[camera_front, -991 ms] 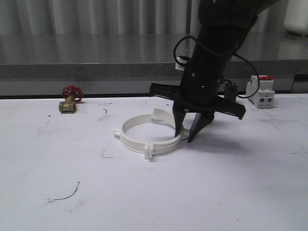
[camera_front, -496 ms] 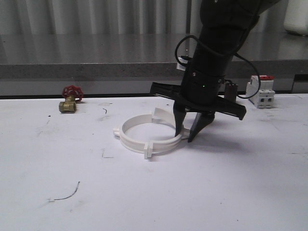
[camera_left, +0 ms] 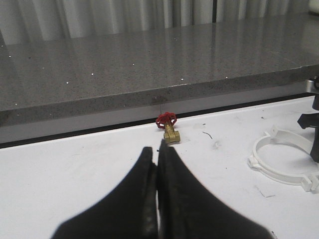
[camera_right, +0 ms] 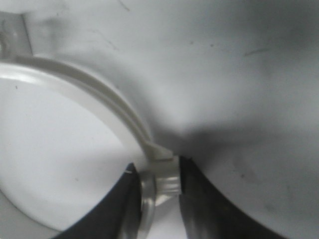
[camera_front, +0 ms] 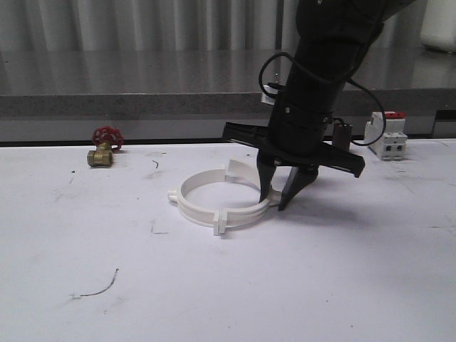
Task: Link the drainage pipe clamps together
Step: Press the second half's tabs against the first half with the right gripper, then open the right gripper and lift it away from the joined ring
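The two white drainage pipe clamps [camera_front: 217,198] are lying as a ring near the middle of the white table [camera_front: 228,285], with a tabbed joint sticking out at the near edge and another tab at the left side. The right gripper [camera_front: 278,200] is reaching down from above at the ring's right side, its dark fingers [camera_front: 264,184] narrowed on the joint there; in the right wrist view the fingers [camera_right: 124,209] are pinching the overlapped band ends [camera_right: 160,184] between them, one finger inside the ring and one outside. The left gripper [camera_left: 157,155] is hanging over bare table with its fingers pressed together and holding nothing. A brass valve with a red handwheel [camera_front: 105,146] is sitting at the far left of the table by the grey counter ledge [camera_front: 128,103], well apart from the ring. A white breaker with a red top [camera_front: 386,135] is standing at the far right.
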Controlling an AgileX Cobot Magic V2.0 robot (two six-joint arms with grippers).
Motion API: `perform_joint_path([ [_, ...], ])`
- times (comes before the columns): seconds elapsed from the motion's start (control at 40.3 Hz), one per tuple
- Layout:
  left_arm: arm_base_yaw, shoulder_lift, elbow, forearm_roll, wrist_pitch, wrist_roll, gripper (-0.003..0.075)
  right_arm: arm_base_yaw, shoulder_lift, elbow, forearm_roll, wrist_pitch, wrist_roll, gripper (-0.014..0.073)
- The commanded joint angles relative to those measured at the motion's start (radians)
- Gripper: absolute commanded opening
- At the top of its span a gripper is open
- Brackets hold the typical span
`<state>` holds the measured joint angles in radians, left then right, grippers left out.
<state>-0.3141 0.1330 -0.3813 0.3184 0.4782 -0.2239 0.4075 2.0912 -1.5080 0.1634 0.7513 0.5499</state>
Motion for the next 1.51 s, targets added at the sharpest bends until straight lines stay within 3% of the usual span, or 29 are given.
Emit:
perform_joint_path([
  [0.0,0.002,0.014,-0.028,0.01,-0.086,-0.001,-0.002,-0.01,-0.037,-0.023,-0.008,-0.025,-0.002,0.0223],
  [0.173,0.002,0.014,-0.028,0.01,-0.086,-0.001,-0.002,-0.01,-0.037,-0.023,-0.001,-0.025,-0.002,0.0277],
  [0.669,0.002,0.014,-0.028,0.01,-0.086,-0.001,-0.002,-0.01,-0.037,-0.023,0.041,-0.043,-0.002,0.0281],
  [0.967,0.002,0.014,-0.028,0.01,-0.086,-0.001,-0.002,-0.01,-0.065,-0.023,0.041,-0.023,0.015,0.0491],
  [1.19,0.002,0.014,-0.028,0.01,-0.086,-0.001,-0.002,-0.01,-0.152,-0.018,0.005,0.02,0.011,0.0496],
  [1.314,0.002,0.014,-0.028,0.01,-0.086,-0.001,-0.002,-0.01,-0.216,-0.018,-0.037,0.066,-0.022,0.0459],
  [1.388,0.002,0.014,-0.028,0.01,-0.086,-0.001,-0.002,-0.01,-0.249,-0.018,-0.037,0.103,-0.055,0.0384],
  [1.487,0.002,0.014,-0.028,0.01,-0.086,-0.001,-0.002,-0.01,-0.303,-0.012,-0.04,0.142,-0.082,0.0209],
])
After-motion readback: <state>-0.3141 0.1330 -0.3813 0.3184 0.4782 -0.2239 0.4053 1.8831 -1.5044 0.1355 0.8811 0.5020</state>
